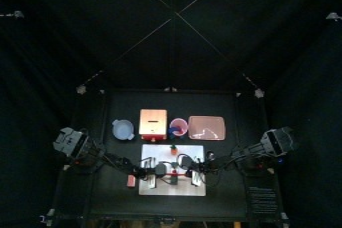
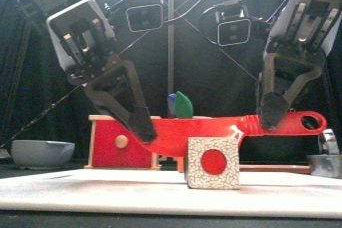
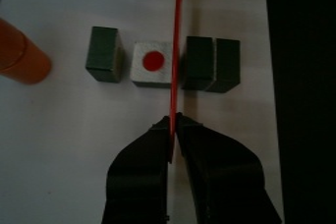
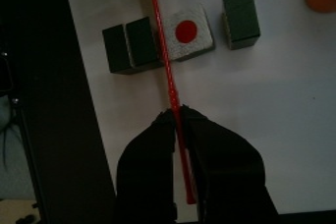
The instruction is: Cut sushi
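We find no readable writing or brand on anything here.

The sushi roll lies on the white cutting board (image 1: 178, 177) near the tabletop's front edge, as a short row of dark green blocks. One sushi piece with a white face and red centre (image 3: 151, 59) is turned so its cut end shows; in the front view another piece's white, speckled, red-dotted face (image 2: 213, 162) stands upright at the board's middle. A single dark green sushi piece (image 3: 104, 52) sits just beside it on one side, with a small gap, and a pair of dark green sushi pieces (image 3: 211, 63) touch each other on the other side.

The thin red plastic knife (image 3: 178, 51) runs across the row, its blade between the white-faced piece and the pair. Both grippers clamp it: the left gripper (image 3: 175, 130) pinches one end with its jaws closed narrow, and the right gripper (image 4: 174, 128) pinches the other likewise.

White board lies bare all round the row, most of it toward the grippers. An orange rounded object (image 3: 23, 53) stands on the board's edge, apart from the single piece.

Behind the board, toward the table's back edge, stand a grey bowl (image 2: 42, 153), a red box (image 2: 123, 140) and a pink tray (image 1: 207, 127).
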